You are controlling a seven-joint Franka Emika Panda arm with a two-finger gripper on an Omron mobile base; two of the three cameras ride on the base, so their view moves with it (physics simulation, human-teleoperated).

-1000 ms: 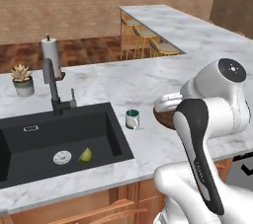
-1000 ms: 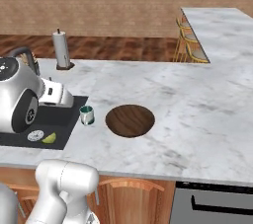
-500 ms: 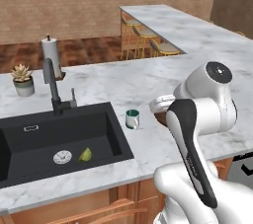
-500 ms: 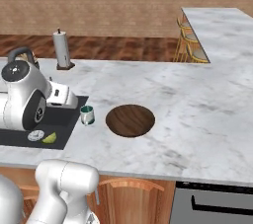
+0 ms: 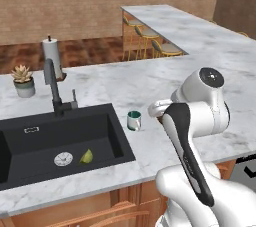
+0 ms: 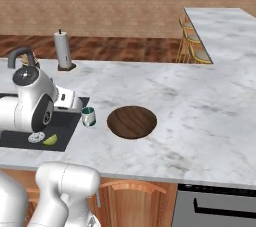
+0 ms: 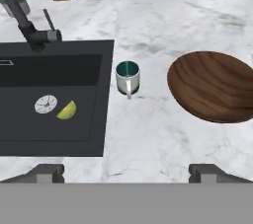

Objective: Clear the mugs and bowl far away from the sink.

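Approach step, nothing carried. My gripper [image 7: 126, 172] hangs over the white marble counter [image 7: 163, 134], fingers spread wide, empty. Small green mug [image 7: 128, 77] stands just beside the matte black sink [image 7: 49, 134]; wide dark wood-grain bowl [image 7: 215, 86] lies near it, apart. Next: descend over the mug, close on it. Brick wall [image 5: 100, 1] behind.

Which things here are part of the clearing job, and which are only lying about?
Job:
- small green mug, on the counter beside the basin
- wide dark brown wooden bowl
- matte black rectangular sink

Lying about:
- yellow-green lime wedge in the basin
- small potted succulent
- white paper towel roll
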